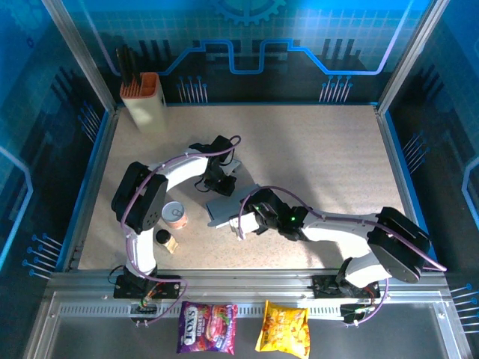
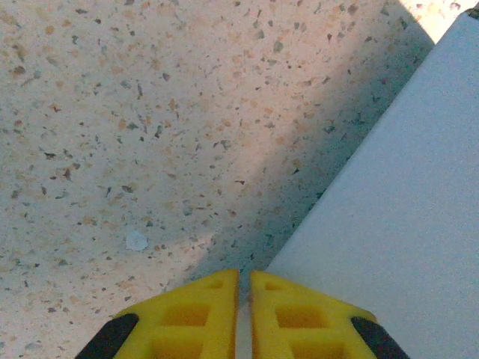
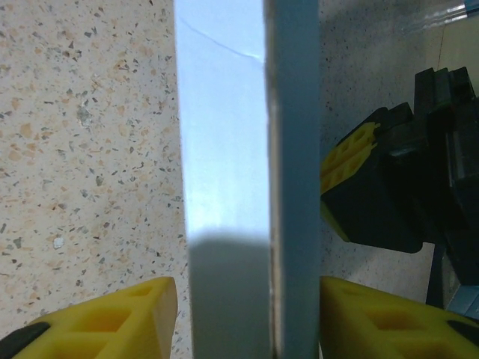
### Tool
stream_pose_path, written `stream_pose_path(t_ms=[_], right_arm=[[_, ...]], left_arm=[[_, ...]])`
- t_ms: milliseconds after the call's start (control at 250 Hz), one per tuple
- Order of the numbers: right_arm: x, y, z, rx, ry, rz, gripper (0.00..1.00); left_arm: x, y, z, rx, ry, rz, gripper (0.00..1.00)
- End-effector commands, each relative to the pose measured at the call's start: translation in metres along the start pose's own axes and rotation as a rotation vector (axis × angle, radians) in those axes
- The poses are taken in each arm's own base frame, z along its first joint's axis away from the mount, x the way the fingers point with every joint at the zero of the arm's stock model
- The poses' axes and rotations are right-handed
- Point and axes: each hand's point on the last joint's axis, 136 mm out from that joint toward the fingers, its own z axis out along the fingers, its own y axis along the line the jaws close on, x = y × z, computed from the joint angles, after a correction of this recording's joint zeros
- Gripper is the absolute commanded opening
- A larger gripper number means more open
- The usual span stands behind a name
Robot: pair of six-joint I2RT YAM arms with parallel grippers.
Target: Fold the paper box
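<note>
At table (image 1: 314,149) centre, the paper box (image 1: 224,206) is seen part-folded: grey-white card, one wall raised. The wall is straddled by the right gripper (image 3: 247,303), jaws spread. A flap edge is seemingly pinched by the left gripper (image 2: 244,310).

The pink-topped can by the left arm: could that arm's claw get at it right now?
Probably not yet. The left gripper looks shut on an edge of the paper box, so it would have to let go first. The can stands uncovered but close beside that arm's own elbow, an awkward fold back.
</note>
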Motion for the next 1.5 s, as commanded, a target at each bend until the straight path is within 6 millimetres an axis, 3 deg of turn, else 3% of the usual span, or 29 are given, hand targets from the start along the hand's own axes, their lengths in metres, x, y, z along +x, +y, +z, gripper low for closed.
stream_pose_path(t_ms=[0,156,284,475,499,647,787,915,1111,1251,1351,1494], right_arm=[[-0.003,-0.012,0.002,0.010,-0.019,-0.010,0.49],[-0.004,-0.016,-0.004,-0.017,-0.025,0.021,0.40],[-0.002,-0.018,-0.011,-0.058,-0.022,0.064,0.36],[0.001,-0.013,-0.027,-0.181,-0.026,0.183,0.34],[-0.003,-0.022,-0.032,-0.175,-0.038,0.202,0.34],[0.003,-0.027,-0.049,-0.260,-0.026,0.304,0.33],[0.011,-0.029,-0.061,-0.339,0.000,0.383,0.33],[0.023,-0.029,-0.063,-0.398,0.035,0.438,0.33],[0.039,-0.031,-0.058,-0.448,0.079,0.494,0.34],[0.045,-0.030,-0.054,-0.458,0.094,0.503,0.34],[0.047,-0.030,-0.050,-0.462,0.097,0.506,0.34],[0.045,-0.029,-0.047,-0.467,0.085,0.510,0.35]], left_arm=[[0.016,0.003,0.008,-0.004,0.078,-0.018,0.13],[0.010,-0.001,-0.001,0.006,0.033,-0.008,0.14],[0.002,-0.010,-0.020,0.031,-0.044,0.008,0.15],[-0.013,-0.024,-0.067,0.055,-0.208,0.040,0.23],[-0.015,-0.025,-0.075,0.054,-0.233,0.044,0.25],[-0.022,-0.028,-0.121,0.037,-0.386,0.065,0.36],[-0.022,-0.033,-0.165,0.061,-0.520,0.094,0.44],[-0.016,-0.041,-0.190,0.079,-0.593,0.179,0.56],[0.008,-0.062,-0.196,0.140,-0.571,0.414,0.65],[0.039,-0.086,-0.192,0.226,-0.597,0.691,0.71],[0.052,-0.090,-0.182,0.231,-0.636,0.808,0.82],[0.062,-0.092,-0.159,0.236,-0.599,0.876,0.85]])
